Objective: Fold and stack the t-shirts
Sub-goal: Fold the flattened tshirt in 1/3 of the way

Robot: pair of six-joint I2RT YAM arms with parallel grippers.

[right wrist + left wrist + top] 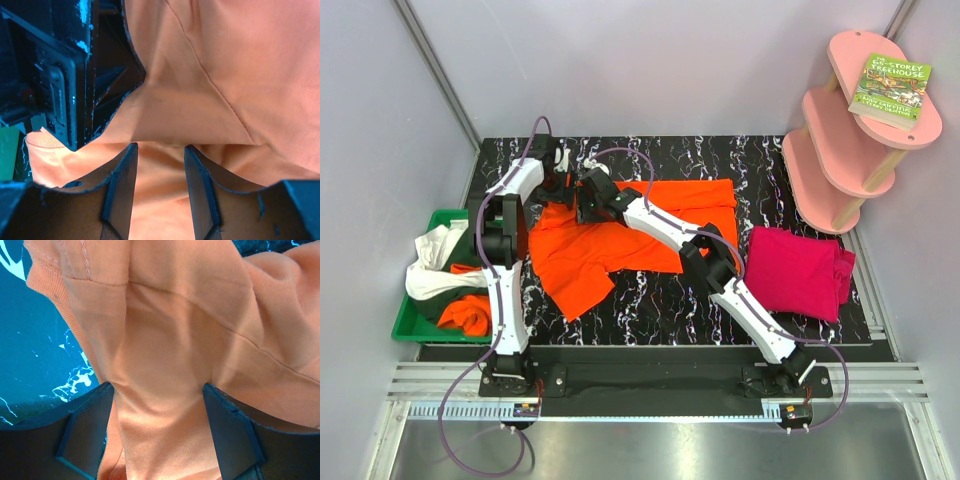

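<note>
The orange t-shirt [582,262] is lying mostly spread out on the left-middle of the black marbled table [720,160], rumpled at its far-left corner where both arms meet. The left claw [157,387] is clamped on a fat bunch of that orange cloth, which fills the whole gap between its fingers. The right claw [160,147] is right next to it with its fingers a bit apart and cloth running between them; honestly can't tell if it's pinching. A folded pink t-shirt [798,272] sits over on the right side of the table. Off the left edge there's a green bin [412,325] with a white shirt [435,280] and another orange shirt [468,315] heaped in it.
</note>
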